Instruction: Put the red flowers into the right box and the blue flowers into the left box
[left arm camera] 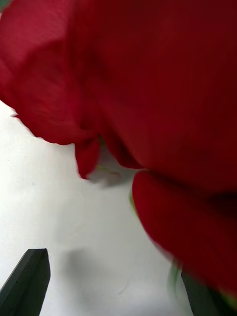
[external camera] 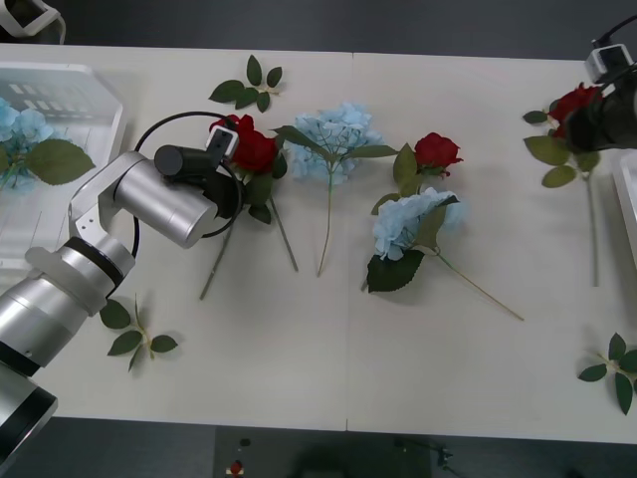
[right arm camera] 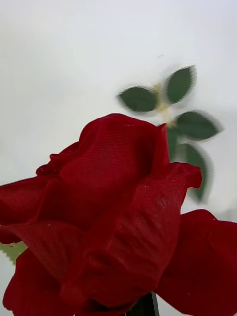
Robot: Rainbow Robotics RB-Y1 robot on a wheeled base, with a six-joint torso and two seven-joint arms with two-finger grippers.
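Observation:
My left gripper (external camera: 237, 164) hovers open just over a red flower (external camera: 251, 147) lying left of the table's middle; in the left wrist view its black fingers (left arm camera: 29, 281) stand apart at both corners with the rose head (left arm camera: 148, 89) close above them. At the far right my right gripper (external camera: 589, 121) is shut on another red flower (external camera: 574, 103), whose stem trails toward the front; that rose head (right arm camera: 118, 212) looms large in the right wrist view. A third red flower (external camera: 436, 151) and two blue flowers (external camera: 333, 134) (external camera: 413, 219) lie mid-table. The left box (external camera: 95, 85) holds a blue flower (external camera: 20, 127). The right box (external camera: 629, 194) peeks in at the right edge.
Loose green leaf sprigs lie at the back (external camera: 249, 88), at the front left (external camera: 134, 337) and at the front right (external camera: 617, 370); another sprig (right arm camera: 173, 108) shows behind the held rose. The table's front edge (external camera: 348, 426) runs below a bare strip.

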